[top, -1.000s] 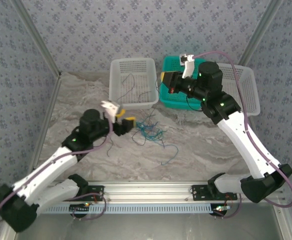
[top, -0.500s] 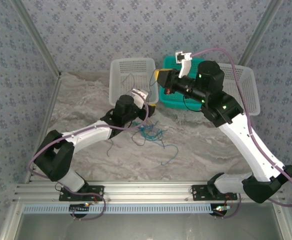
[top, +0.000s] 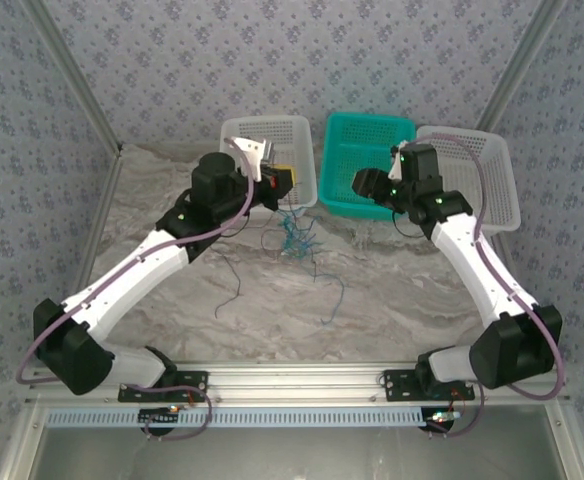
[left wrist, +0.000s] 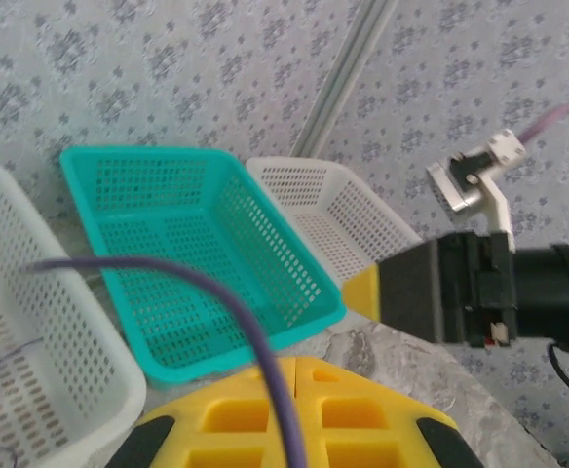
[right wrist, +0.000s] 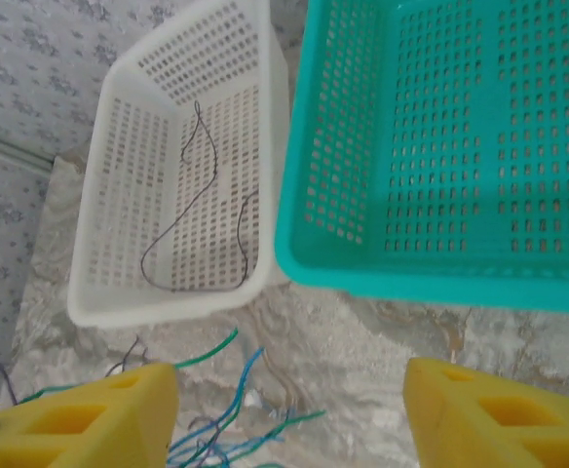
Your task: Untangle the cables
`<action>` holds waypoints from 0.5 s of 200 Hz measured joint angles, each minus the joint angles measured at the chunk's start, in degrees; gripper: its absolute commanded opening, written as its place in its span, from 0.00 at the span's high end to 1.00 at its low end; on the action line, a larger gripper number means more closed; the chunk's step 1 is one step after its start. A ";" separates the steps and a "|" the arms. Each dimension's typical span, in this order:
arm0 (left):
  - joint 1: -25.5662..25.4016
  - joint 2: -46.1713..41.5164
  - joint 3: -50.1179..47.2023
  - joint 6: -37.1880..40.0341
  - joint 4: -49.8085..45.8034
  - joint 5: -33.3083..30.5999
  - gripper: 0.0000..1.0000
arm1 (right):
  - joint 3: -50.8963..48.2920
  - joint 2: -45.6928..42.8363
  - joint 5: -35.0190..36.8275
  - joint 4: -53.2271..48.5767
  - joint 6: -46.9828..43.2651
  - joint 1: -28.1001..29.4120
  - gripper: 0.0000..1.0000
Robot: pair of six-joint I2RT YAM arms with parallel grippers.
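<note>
The cables (top: 294, 240) lie as a small blue and teal-green knot on the table (top: 402, 290), just below the left pincer (top: 280, 180) on its near side. From the right wrist we see them low between the spread fingers of the right pincer (right wrist: 289, 375), their ends fanning out. We judge them almost weightless, limp and a little springy, so they will slip, snag on one another and drag the whole knot along if pulled fast. We would take a single strand by a free end at the edge of the knot, not in its middle. A dark strand (top: 234, 288) and a blue strand (top: 334, 295) lie apart from the knot, farther from both pincers, toward the arm bases. The left pincer is clenched; a purple cable (left wrist: 168, 278) runs along the seam of its fingers and away to its left, and it looks pinched there. The right pincer is released and grips nothing. The left white basket (top: 272, 120), right beside the left pincer, holds a thin dark wire (right wrist: 202, 185). The teal basket (top: 372, 122), straight ahead of the right pincer, shows no wire that we can make out. Nor does the right white basket (top: 510, 190) off to that pincer's right, partly hidden by the arm
</note>
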 measured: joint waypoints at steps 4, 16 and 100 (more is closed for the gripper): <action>0.00 0.11 0.13 -0.17 -0.83 -0.17 1.00 | -0.79 -1.11 -0.76 0.28 -0.15 -0.02 0.29; 0.00 0.66 0.31 -0.79 -3.45 -0.68 1.00 | -3.15 -4.96 -3.45 2.21 -1.88 0.11 0.30; 0.00 2.93 0.79 -2.95 -10.32 -0.98 1.00 | -18.25 -10.14 -13.46 28.13 -18.95 18.60 0.27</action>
